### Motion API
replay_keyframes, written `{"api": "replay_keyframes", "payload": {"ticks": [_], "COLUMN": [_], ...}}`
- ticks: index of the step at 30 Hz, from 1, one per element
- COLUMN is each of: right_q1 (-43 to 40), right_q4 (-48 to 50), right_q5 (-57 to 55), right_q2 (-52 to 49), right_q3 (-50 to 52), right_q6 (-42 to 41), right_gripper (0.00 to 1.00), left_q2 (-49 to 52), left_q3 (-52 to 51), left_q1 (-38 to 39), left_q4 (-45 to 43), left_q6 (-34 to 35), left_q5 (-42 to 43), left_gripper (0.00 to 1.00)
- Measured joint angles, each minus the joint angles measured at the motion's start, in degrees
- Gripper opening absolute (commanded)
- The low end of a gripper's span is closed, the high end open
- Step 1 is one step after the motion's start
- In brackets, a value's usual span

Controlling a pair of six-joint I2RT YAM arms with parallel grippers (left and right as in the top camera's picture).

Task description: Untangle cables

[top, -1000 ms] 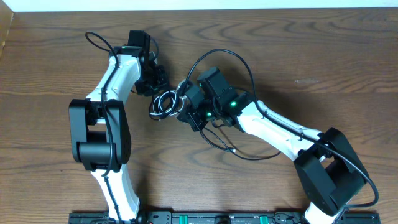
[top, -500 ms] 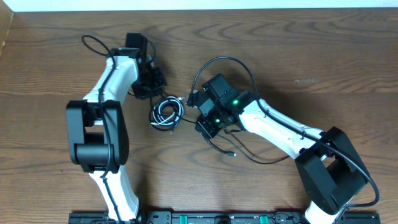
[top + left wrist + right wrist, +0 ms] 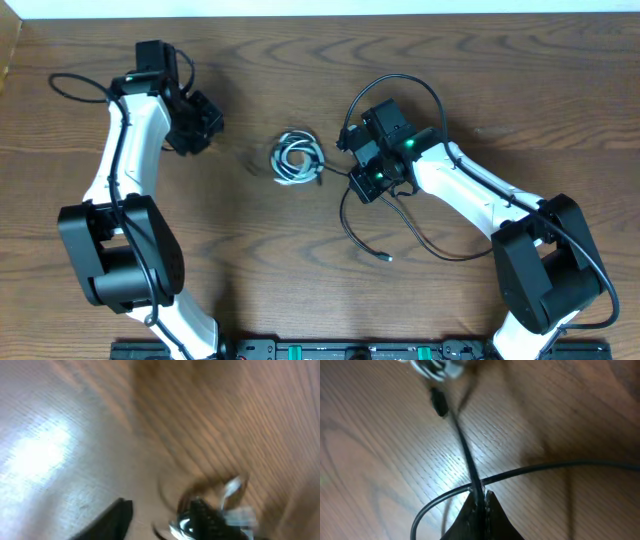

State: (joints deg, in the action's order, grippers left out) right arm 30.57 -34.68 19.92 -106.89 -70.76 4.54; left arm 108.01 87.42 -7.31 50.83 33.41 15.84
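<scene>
The cables (image 3: 297, 158) lie as a small coil of white and black cord on the table's middle. One black cable (image 3: 338, 174) runs from the coil to my right gripper (image 3: 360, 183), which is shut on it. In the right wrist view the gripper (image 3: 480, 494) pinches that cord (image 3: 462, 445), and its plug (image 3: 438, 402) lies near the coil (image 3: 435, 367). A slack black loop (image 3: 352, 228) ends in a plug (image 3: 388, 258). My left gripper (image 3: 200, 130) is far left of the coil. In the blurred left wrist view it (image 3: 160, 510) stands open and empty, the coil (image 3: 235, 495) beyond it.
Thick black arm wires arch over the right arm (image 3: 405, 85) and beside the left arm (image 3: 70, 85). The table's far edge (image 3: 320, 14) runs along the top. The arm bases stand at the near edge.
My left arm has let go of the coil and swung up and to the left. My right gripper has pulled its black cable to the right, and the coil has slid right with it.
</scene>
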Motion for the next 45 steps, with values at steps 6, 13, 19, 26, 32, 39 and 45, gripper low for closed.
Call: {"api": "replay_keyframes", "payload": {"ticks": [6,13,19,26,32,39,45], "right_q1": [0.04,0.04,0.04,-0.48,-1.42,-1.53,-1.53], "right_q4": [-0.33,-0.26,-0.66,-3.28,-2.80,-1.97,-1.95], "right_q5": [-0.04,0.00,0.68,1.03,1.07,1.07,1.07], "right_q2": [0.00,0.00,0.00,0.00,0.00,0.00,0.00], "right_q3": [0.00,0.00,0.00,0.00,0.00,0.00,0.00], "right_q6": [0.79,-0.63,-2.80,-2.75,-1.42,-0.74,-0.66], "right_gripper": [0.01,0.01,0.01,0.01,0.01,0.01,0.01], "left_q2": [0.00,0.00,0.00,0.00,0.00,1.36,5.20], "left_q3": [0.00,0.00,0.00,0.04,0.04,0.04,0.04], "left_q1": [0.79,5.77,13.16,15.89,15.82,15.85,15.85], "left_q4": [1.88,1.70,-5.03,-7.87,-7.41,-6.73,-6.32], "left_q6": [-1.55,-6.49,-14.25,-17.25,-25.73,-38.34,-42.95], "left_q5": [-0.79,0.52,-0.76,-4.44,-5.18,1.64,5.11], "left_gripper": [0.70,0.67,0.36,0.47,0.49,0.48,0.48]}}
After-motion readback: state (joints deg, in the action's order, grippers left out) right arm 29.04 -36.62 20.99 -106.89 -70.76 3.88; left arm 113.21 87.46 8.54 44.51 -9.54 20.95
